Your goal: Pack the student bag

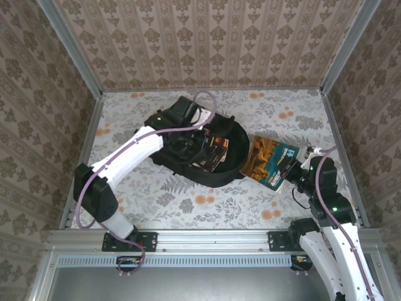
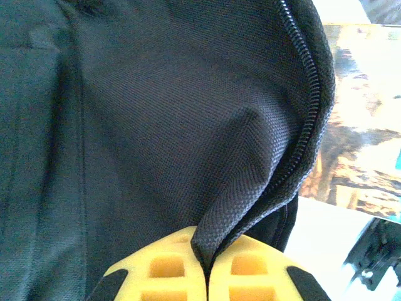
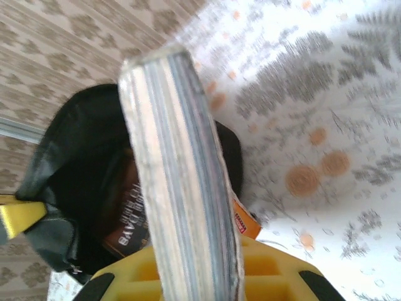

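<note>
Large black woven-fabric backpack (image 1: 188, 170), rounded, zip-edged, lies open on floral-print counter (image 1: 207, 202). Left end effector (image 2: 207, 266) pinches fold of its fabric. Right end effector (image 3: 202, 271) clamps thick orange-covered paperback book (image 1: 269, 160). Damask-patterned walls (image 1: 213, 44).

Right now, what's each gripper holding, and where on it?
The left gripper pinches the bag by a fabric fold beside its zipper. The right gripper clamps the book by one edge.

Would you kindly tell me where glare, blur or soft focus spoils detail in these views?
Top external: evenly lit and sharp, student bag and book both legible. Left wrist: the bag's weave is crisp, but the book beyond it is bleached by glare. Right wrist: the book's page edges sit too close and go soft; the tablecloth looks overexposed.
</note>
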Robot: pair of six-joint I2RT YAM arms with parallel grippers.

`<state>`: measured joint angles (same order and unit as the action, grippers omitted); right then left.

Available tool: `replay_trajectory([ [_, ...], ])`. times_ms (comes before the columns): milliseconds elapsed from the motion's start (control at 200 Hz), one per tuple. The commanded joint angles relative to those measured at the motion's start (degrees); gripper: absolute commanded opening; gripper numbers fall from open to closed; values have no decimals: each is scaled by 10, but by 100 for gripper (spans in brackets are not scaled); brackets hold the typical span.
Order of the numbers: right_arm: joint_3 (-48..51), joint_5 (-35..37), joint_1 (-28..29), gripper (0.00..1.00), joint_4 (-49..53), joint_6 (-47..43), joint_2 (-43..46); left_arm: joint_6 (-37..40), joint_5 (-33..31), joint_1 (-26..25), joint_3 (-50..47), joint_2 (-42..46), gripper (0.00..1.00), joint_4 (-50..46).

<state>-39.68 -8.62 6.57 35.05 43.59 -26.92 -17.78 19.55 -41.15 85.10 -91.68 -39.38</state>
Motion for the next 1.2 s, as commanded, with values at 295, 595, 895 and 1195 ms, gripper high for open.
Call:
replay_trajectory([
  [295,-97,-108,-1,0,-68,97,-84,-47,72,21,-28,41,0,45],
  [595,-20,-150,18,0,-286,301,-193,-63,107,22,-43,51,13,67],
  [895,-44,-157,86,0,-417,321,-269,-53,117,11,2,30,51,29],
  [1195,-55,-166,101,0,-429,301,-263,-36,59,27,82,-6,65,-38],
])
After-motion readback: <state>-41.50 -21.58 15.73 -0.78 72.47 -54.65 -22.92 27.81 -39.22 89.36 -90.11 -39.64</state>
